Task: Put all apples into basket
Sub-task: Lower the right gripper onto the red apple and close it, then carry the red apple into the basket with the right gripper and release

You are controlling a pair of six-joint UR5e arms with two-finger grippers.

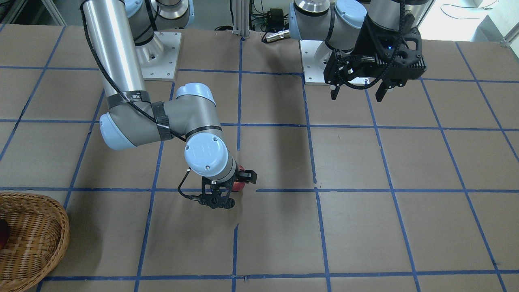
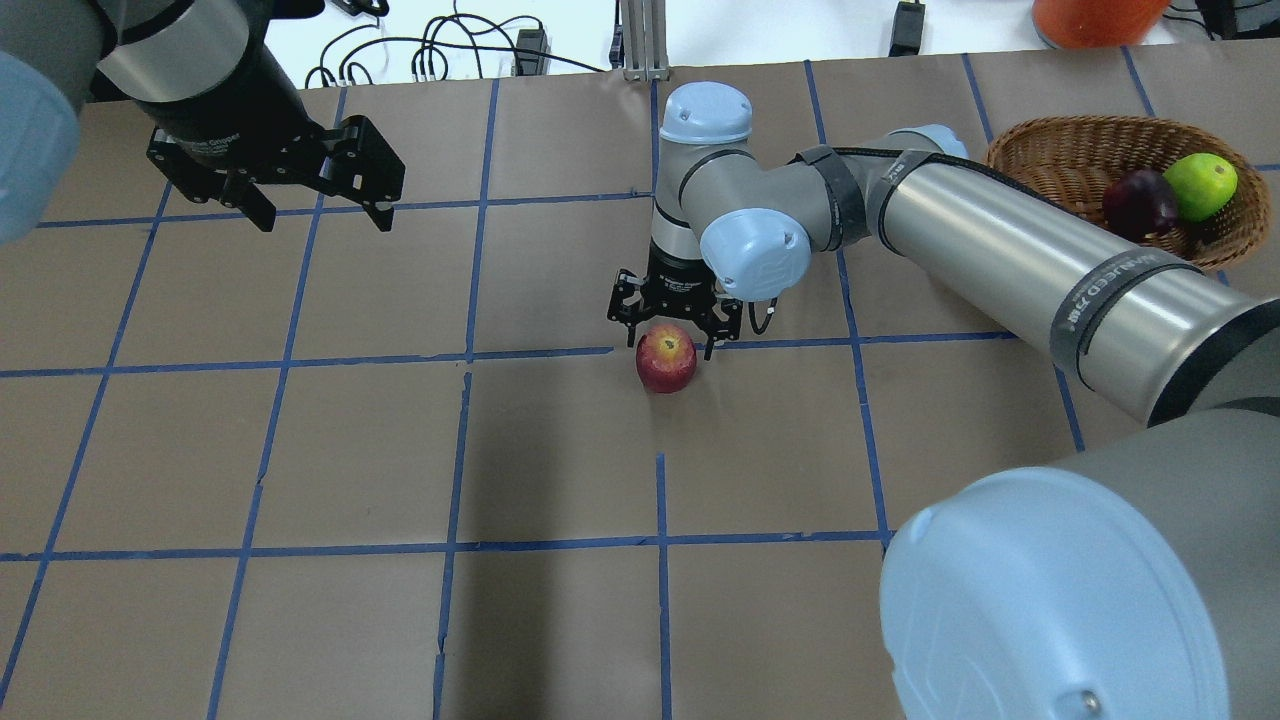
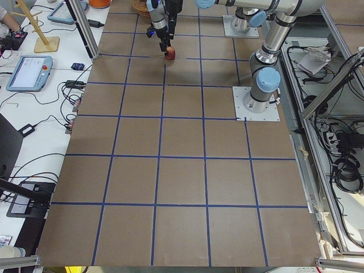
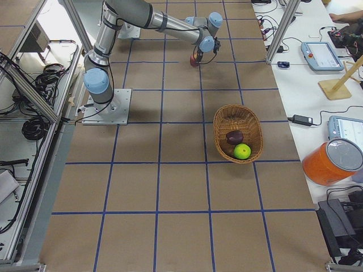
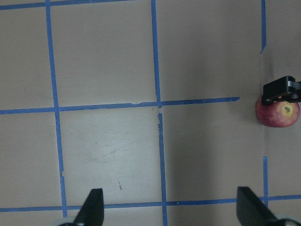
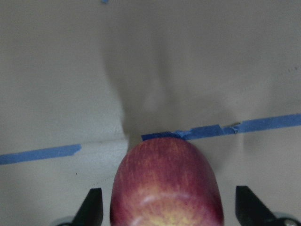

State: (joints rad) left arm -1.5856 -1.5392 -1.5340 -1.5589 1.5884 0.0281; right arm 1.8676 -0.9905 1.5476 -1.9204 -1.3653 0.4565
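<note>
The red apple with a yellowish blush point(image 2: 666, 358) sits on the table near its middle, on a blue tape line. My right gripper point(image 2: 675, 340) is low over it and open, one finger on each side. The right wrist view shows the apple point(image 6: 167, 183) between the fingertips point(image 6: 91, 209) with small gaps. The lime green apple point(image 2: 1200, 185) and the maroon apple point(image 2: 1140, 203) lie in the wicker basket point(image 2: 1060, 135) at the far right. My left gripper point(image 2: 325, 215) is open and empty, held high over the far left. Its wrist view shows the red apple point(image 5: 277, 113) at the right edge.
Brown paper with a blue tape grid covers the table. The arm bases point(image 1: 160, 56) stand at the robot's side. An orange container point(image 4: 332, 161), tablets point(image 4: 320, 54) and a wooden stand point(image 4: 340, 85) stand on the side bench beyond the basket point(image 4: 218, 127).
</note>
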